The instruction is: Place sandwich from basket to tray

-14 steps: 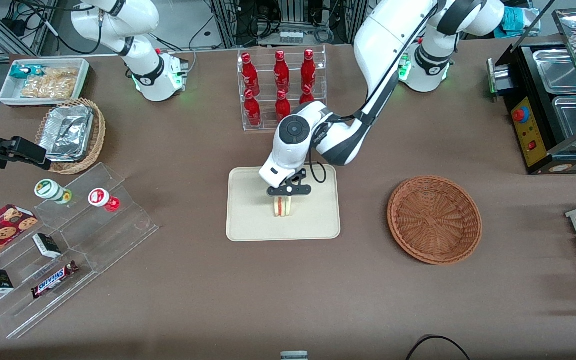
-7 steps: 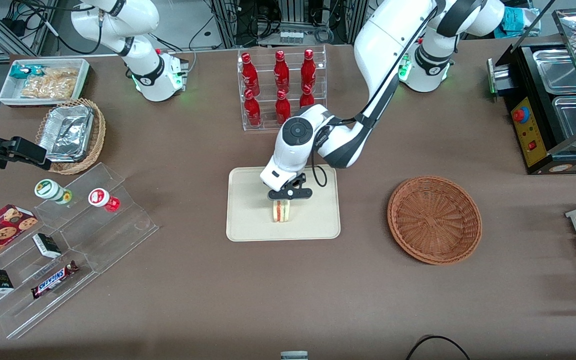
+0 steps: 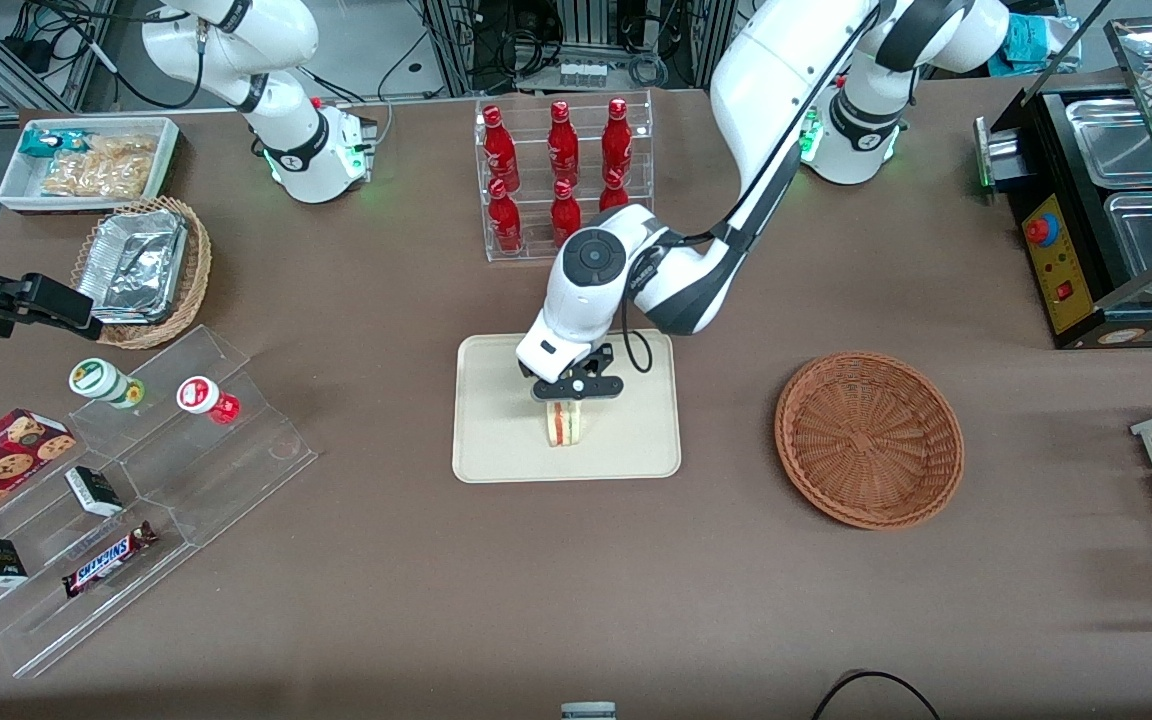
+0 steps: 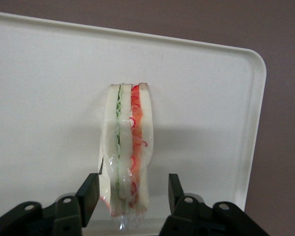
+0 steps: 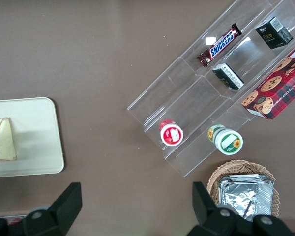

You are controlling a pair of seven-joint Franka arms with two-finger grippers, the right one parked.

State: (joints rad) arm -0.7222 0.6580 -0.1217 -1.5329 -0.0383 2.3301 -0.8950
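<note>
The sandwich (image 3: pixel 565 424) stands on its edge on the cream tray (image 3: pixel 496 440), wrapped in clear film, with red and green filling showing. In the left wrist view the sandwich (image 4: pixel 125 147) stands between my two fingers with a gap on each side, on the tray (image 4: pixel 201 98). My gripper (image 3: pixel 572 392) is open, just above the sandwich's end farther from the front camera. It also shows in the left wrist view (image 4: pixel 132 189). The round reddish-brown basket (image 3: pixel 869 438) sits empty beside the tray, toward the working arm's end. The sandwich also shows in the right wrist view (image 5: pixel 2 140).
A clear rack of red bottles (image 3: pixel 563 170) stands farther from the camera than the tray. A clear stepped shelf (image 3: pixel 126 490) with snacks, a tan basket of foil containers (image 3: pixel 141 270) and a white bin (image 3: pixel 86 165) lie toward the parked arm's end. A black appliance (image 3: pixel 1101 210) stands at the working arm's end.
The gripper has opened, let go of the sandwich and risen slightly. The sandwich stays standing on the tray.
</note>
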